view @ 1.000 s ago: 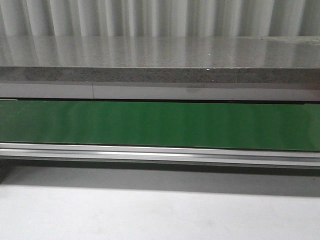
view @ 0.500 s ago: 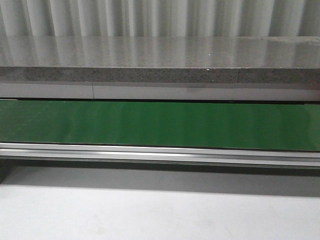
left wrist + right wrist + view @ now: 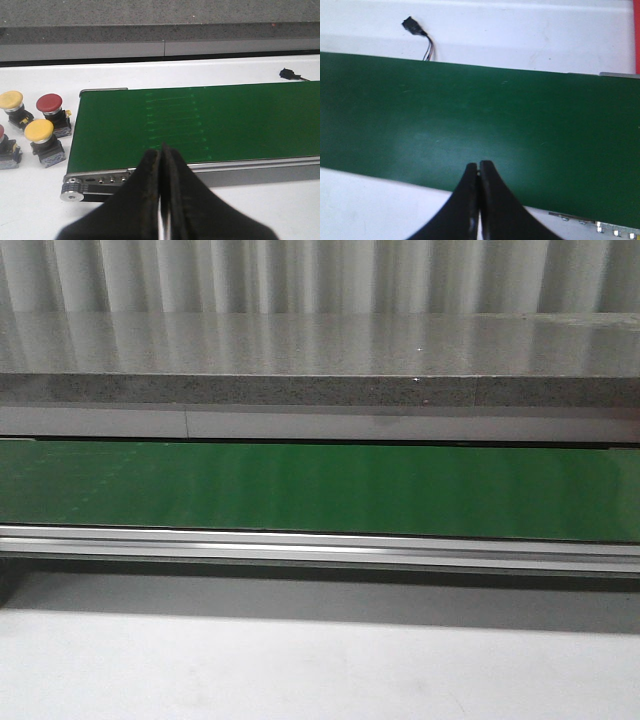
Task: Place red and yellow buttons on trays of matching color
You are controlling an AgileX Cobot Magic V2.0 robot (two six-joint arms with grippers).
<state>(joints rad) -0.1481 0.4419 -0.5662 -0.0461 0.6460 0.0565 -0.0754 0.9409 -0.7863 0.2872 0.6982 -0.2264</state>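
Left gripper [image 3: 161,150]: black fingers pressed together, nothing between them; poised above the near rail of the conveyor, close to its roller end.
Right gripper [image 3: 479,167]: fingers closed tip to tip, empty; over the near edge of the green belt.
Green conveyor belt [image 3: 200,125]: bare surface in both wrist views; in the front view a green band [image 3: 320,490] across the frame, bordered by a metal rail [image 3: 320,545].
Buttons: grouped on the white table [image 3: 30,200] just beyond the belt's roller end. Red button [image 3: 49,103] beside a yellow button [image 3: 11,100]; a second yellow button [image 3: 39,130] nearer the camera; one more button cut off by the frame edge.
Trays: a red edge [image 3: 637,37] at the border of the right wrist view; whether it is a tray cannot be told.
Black connector with wires [image 3: 415,27]: on the table beyond the belt.
Stone counter [image 3: 320,350]: behind the conveyor, front view.
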